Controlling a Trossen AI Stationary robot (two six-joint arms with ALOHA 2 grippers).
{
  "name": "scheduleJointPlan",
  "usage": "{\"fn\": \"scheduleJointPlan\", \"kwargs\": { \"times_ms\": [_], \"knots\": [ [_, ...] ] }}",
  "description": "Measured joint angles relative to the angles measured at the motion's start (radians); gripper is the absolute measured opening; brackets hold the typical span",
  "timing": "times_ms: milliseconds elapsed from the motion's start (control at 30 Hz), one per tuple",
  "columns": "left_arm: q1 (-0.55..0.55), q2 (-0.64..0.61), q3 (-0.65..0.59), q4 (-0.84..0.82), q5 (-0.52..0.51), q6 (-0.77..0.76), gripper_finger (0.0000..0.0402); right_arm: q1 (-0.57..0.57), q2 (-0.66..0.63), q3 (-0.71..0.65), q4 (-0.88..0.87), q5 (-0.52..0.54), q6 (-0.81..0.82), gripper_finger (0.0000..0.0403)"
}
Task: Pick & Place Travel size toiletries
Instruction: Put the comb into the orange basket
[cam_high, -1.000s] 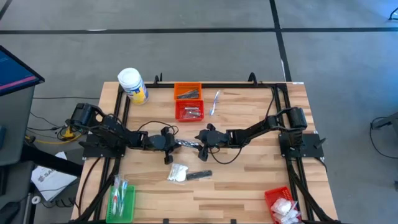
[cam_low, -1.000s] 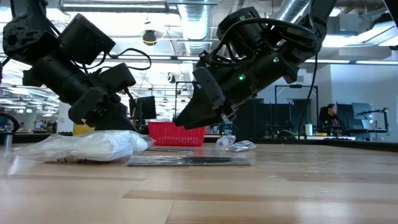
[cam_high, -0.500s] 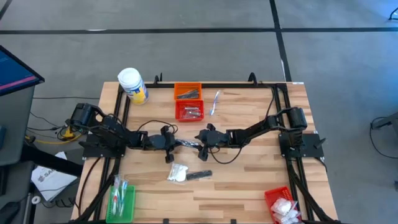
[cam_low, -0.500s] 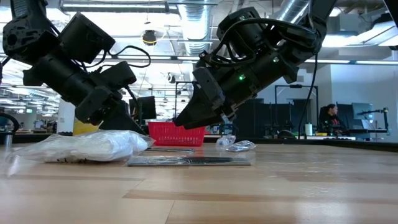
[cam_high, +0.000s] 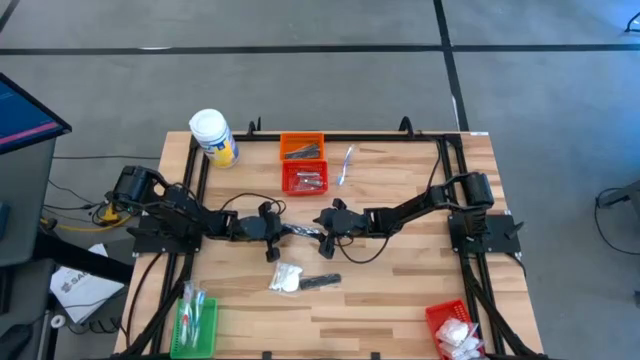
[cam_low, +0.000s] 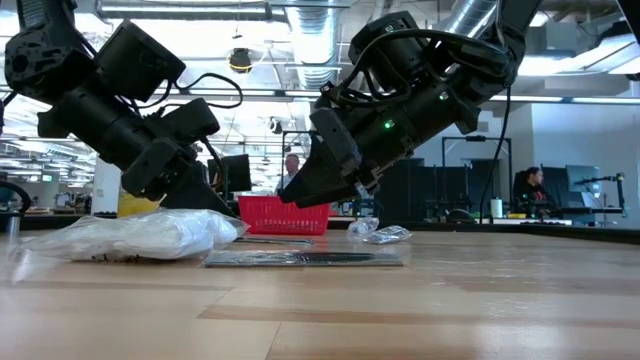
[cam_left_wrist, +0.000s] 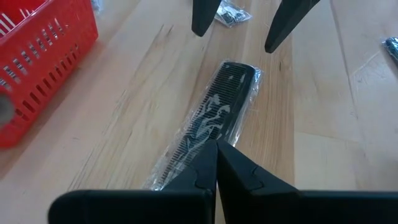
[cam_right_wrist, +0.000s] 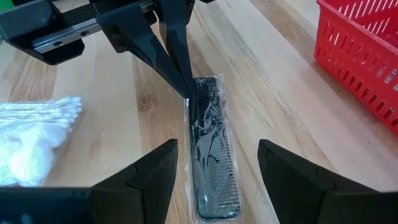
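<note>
On my far left, the green basket (cam_high: 197, 322) at the tabletop's (cam_high: 400, 290) near corner already has a few thin sticks in it, so some sorting looks done. My left hand (cam_left_wrist: 216, 149) sits just left of centre, its fingers pressed fully together with their tips on one end of the wrapped black comb (cam_left_wrist: 211, 118); I cannot tell whether they pinch the wrapper or only rest on it. The comb lies flat on the tabletop between my two hands. Nearer the front edge, a packet of cotton swabs (cam_high: 286, 278) and a dark slim item (cam_high: 322, 282) beside it are not yet put away. At the far edge the orange basket (cam_high: 301, 148) and red basket (cam_high: 305, 178) each hold several small pieces, and a clear-wrapped stick (cam_high: 346, 163) lies loose just to their right. My right hand (cam_right_wrist: 214, 158) hovers over the comb's other end, fingers about half apart and holding nothing. Far right, the corner red basket (cam_high: 452, 328) holds white packets. I judge the job roughly half done.
</note>
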Motion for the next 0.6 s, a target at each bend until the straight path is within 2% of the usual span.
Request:
{"fn": "scheduleJointPlan", "kwargs": {
  "times_ms": [600],
  "knots": [
    [0.027,0.057,0.002,0.009,0.007,-0.018,0.0,0.0,0.0,0.0,-0.003,0.0,0.0,0.0217]
  ]
}}
